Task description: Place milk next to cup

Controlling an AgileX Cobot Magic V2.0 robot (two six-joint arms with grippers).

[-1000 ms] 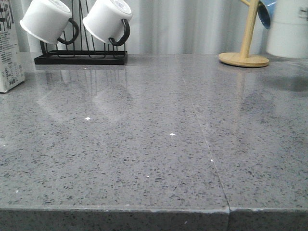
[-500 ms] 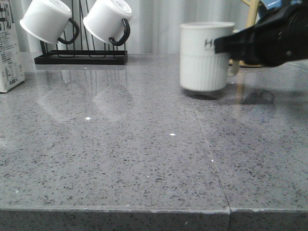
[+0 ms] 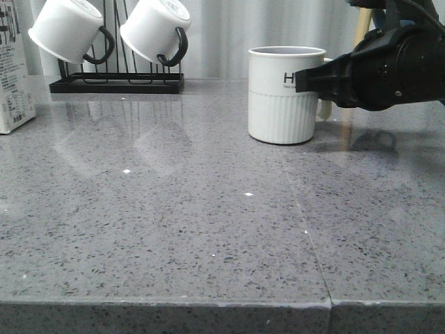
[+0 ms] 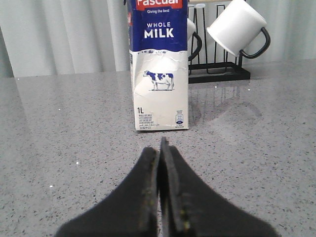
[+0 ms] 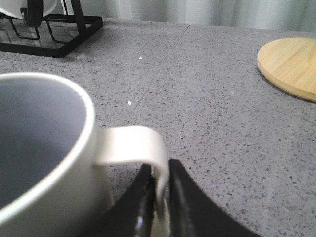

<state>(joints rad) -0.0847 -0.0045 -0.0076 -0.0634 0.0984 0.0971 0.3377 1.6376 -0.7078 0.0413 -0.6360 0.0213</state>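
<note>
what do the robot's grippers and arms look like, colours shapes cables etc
Both grippers are matte black. The left gripper has two broad fingers that taper to narrow, flat-faced tips, with a slightly rough, scuffed surface. The right gripper has the same tapered black fingers. In the front view, the right arm is a bulky, rounded black housing with small screws and a thin black cable looping above it.

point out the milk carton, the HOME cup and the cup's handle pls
milk carton [image 4: 159, 74], left wrist view, on the front face by the cow picture.
HOME cup [image 3: 281, 111], front view, on the ribbed lower wall.
cup's handle [image 5: 131, 145], right wrist view, on the top of the white loop.
</note>
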